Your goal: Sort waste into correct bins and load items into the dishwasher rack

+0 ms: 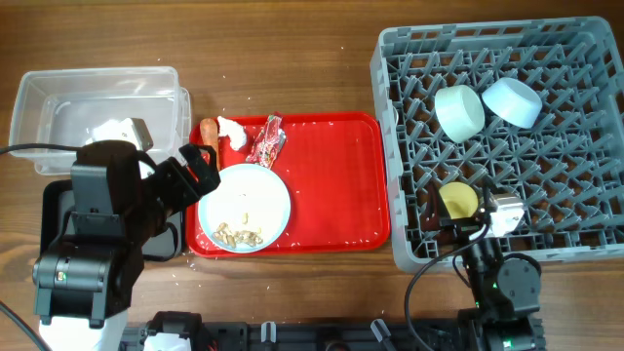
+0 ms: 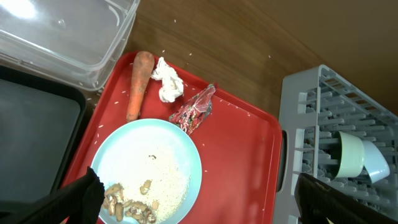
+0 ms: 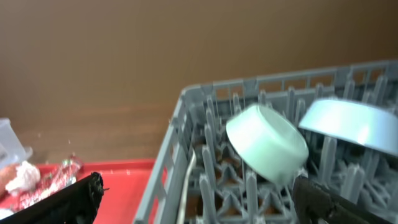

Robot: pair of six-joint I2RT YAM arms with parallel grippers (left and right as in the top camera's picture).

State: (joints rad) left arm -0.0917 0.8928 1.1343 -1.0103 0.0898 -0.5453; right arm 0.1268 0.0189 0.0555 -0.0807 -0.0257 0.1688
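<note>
An orange carrot stub, a crumpled white tissue and a red-and-white wrapper lie at the back of the red tray. A pale-blue plate on that tray holds pale crumbs. My left gripper is open and empty above the plate's left side. The grey rack holds a green bowl, a blue bowl and a yellow cup. My right gripper is open and empty at the rack's front edge.
The clear tub stands at the back left. The black tray lies in front of it, mostly under my left arm. The flat red tray sits between the bins and the rack. A pale slim handle stands inside the rack's near wall.
</note>
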